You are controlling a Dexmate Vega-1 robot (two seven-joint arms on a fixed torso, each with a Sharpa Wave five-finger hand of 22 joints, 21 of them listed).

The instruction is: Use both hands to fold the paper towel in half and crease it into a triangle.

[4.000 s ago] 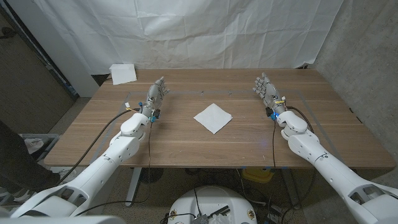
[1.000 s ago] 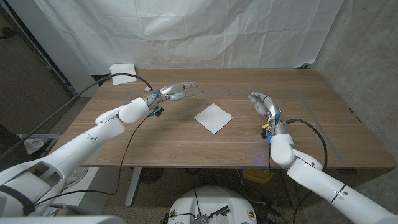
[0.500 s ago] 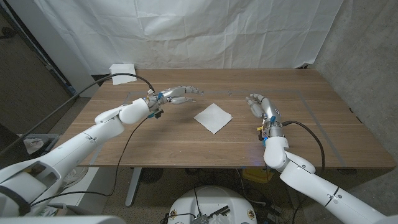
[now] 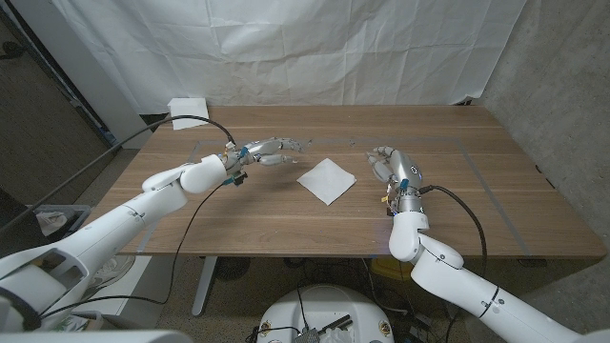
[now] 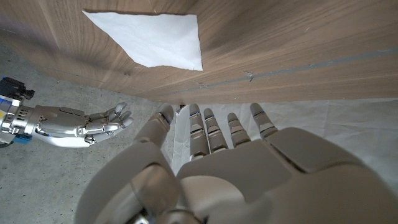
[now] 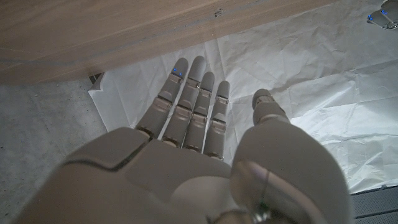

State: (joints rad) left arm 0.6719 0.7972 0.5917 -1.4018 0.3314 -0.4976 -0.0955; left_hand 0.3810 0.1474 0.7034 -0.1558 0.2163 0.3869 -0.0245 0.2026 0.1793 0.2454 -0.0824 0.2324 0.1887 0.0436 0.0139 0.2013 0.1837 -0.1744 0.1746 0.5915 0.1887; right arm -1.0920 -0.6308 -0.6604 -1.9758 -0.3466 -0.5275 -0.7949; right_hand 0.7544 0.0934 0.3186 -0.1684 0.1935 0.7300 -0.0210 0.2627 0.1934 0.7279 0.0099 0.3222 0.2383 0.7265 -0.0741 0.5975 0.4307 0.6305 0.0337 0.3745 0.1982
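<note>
A square white paper towel (image 4: 326,180) lies unfolded on the wooden table (image 4: 286,224), turned like a diamond; it also shows in the left wrist view as the paper towel (image 5: 152,38). My left hand (image 4: 271,150) hovers just left of it, fingers stretched toward the towel's far-left side, holding nothing. My right hand (image 4: 389,163) stands just right of the towel, fingers loosely curled, holding nothing. Neither hand touches the towel. The left wrist view shows my left hand (image 5: 211,168) and, beyond it, my right hand (image 5: 81,121). My right hand (image 6: 193,149) has its fingers partly curled in the right wrist view.
A stack of white paper towels (image 4: 188,110) sits at the table's far left corner. A white sheet (image 4: 286,48) hangs behind the table. Faint tape lines mark a rectangle on the tabletop.
Both hands have moved inward from the table's sides toward the towel. Over the last second my left hand dipped slightly and my right hand slid further left. The towel has not moved.
</note>
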